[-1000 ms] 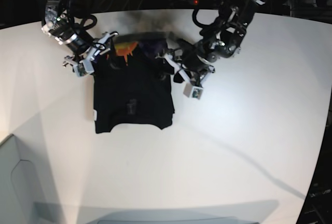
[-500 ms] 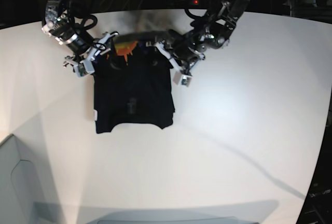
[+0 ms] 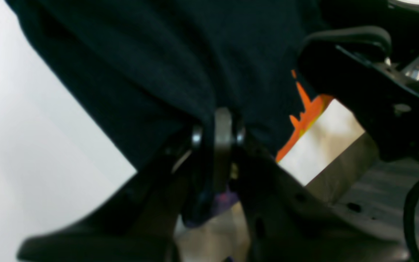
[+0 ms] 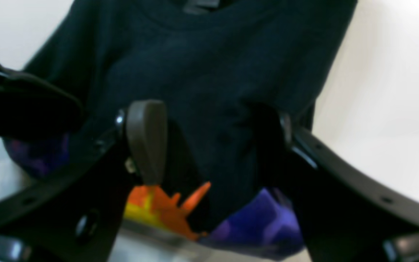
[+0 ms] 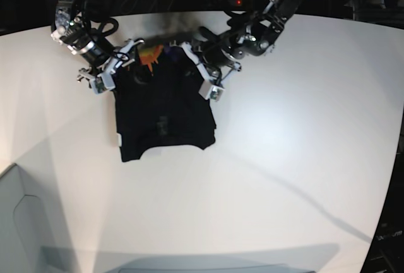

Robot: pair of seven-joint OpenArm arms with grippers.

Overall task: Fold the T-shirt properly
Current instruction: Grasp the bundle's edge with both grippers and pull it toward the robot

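Pinched tight, the left gripper (image 3: 219, 123) has its jaws closed on a bunched edge of the large black cloth T-shirt (image 5: 163, 112) with its orange sun print, near the far hem. That shirt lies partly folded on the white table (image 5: 284, 159), collar end nearest the camera. It looks light, limp and prone to sagging, so it is best taken at the two far corners through all layers. Straddling the fabric beside the print, the right gripper (image 4: 209, 142) stands with jaws wide apart, not yet gripping.
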